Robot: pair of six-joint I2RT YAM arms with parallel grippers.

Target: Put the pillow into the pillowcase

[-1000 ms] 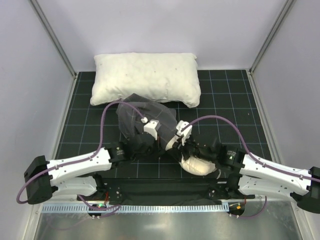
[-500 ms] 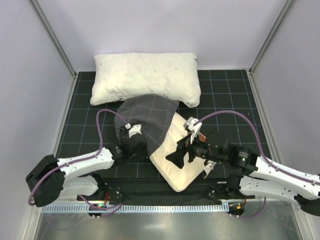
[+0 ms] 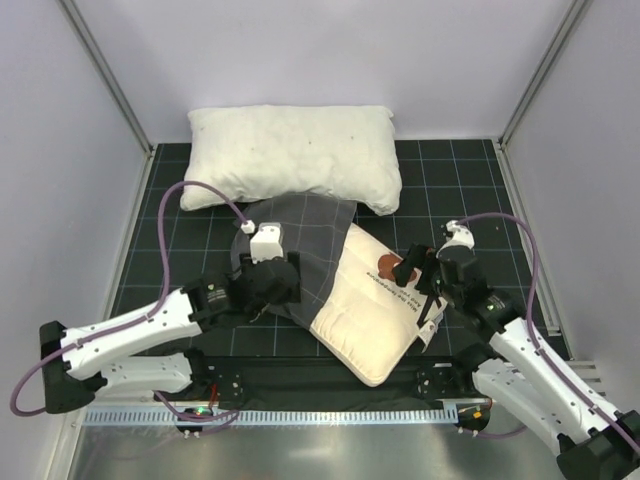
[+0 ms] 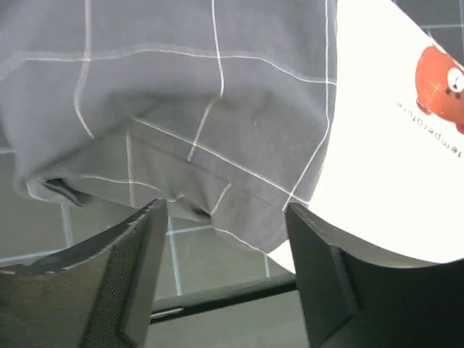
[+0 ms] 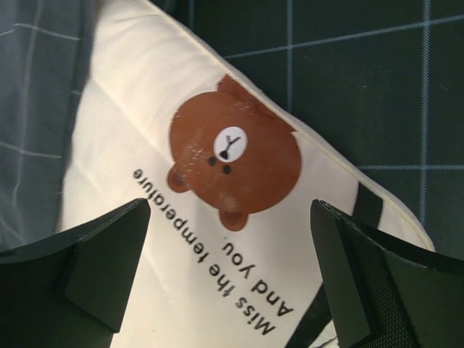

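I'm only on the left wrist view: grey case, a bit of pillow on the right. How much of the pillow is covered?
Observer: From the top, the case covers only the pillow's left edge; the rest lies bare toward the right arm.
Operator: Where's the right gripper?
Observer: The right gripper hangs open over the pillow's bear print, holding nothing.
Operator: Anything else on the table?
Observer: A bigger white pillow lies along the far edge, just behind the case.
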